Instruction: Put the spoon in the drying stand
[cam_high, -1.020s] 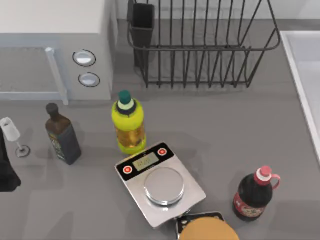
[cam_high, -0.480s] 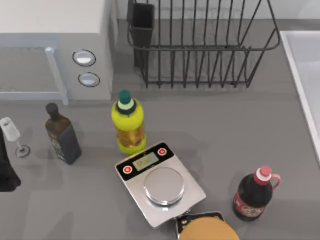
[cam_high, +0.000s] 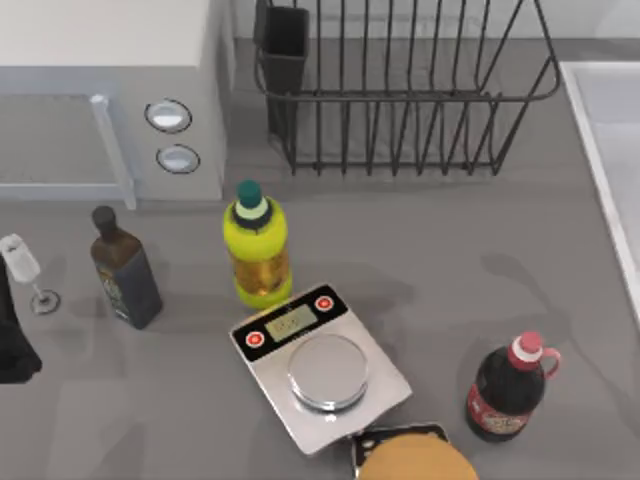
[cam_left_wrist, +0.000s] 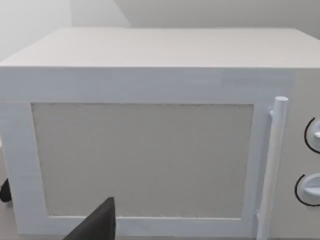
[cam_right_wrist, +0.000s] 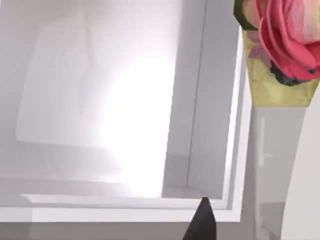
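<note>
At the table's far edge, right of the microwave (cam_high: 110, 90), the drying stand (cam_high: 400, 95) holds no spoon, so the search step applies: the right gripper (cam_right_wrist: 200, 225), finger state indeterminate, overlooks the sink (cam_right_wrist: 100, 100) and must first locate the utensil.

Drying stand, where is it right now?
In the top view the drying stand sits at the table's far edge, right of the microwave and behind the yellow bottle.
</note>
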